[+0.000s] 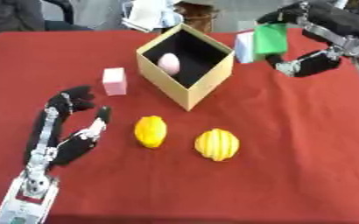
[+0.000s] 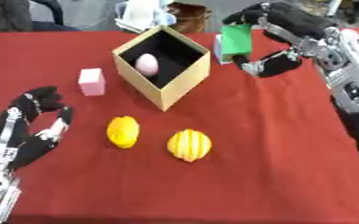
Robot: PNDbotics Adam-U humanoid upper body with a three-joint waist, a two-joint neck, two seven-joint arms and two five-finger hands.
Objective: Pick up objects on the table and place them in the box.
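Observation:
An open tan box (image 1: 187, 83) stands at the table's middle back with a pink egg-shaped thing (image 1: 169, 64) inside. My right hand (image 2: 278, 26) is lifted just right of the box, its fingers and thumb shut on a green block (image 2: 234, 41). A pale blue-white block (image 1: 244, 48) sits on the cloth behind the green one. A pink block (image 1: 114, 81) stands left of the box. Two yellow fruits, a smooth one (image 1: 150, 131) and a ribbed one (image 1: 217, 145), lie in front of the box. My left hand (image 1: 68, 127) is raised at the lower left, fingers relaxed, holding nothing.
A red cloth (image 1: 290, 153) covers the table. Beyond its far edge sit a brown object (image 2: 188, 15) and white things (image 2: 140, 15). Bare cloth stretches right of the fruits and along the front edge.

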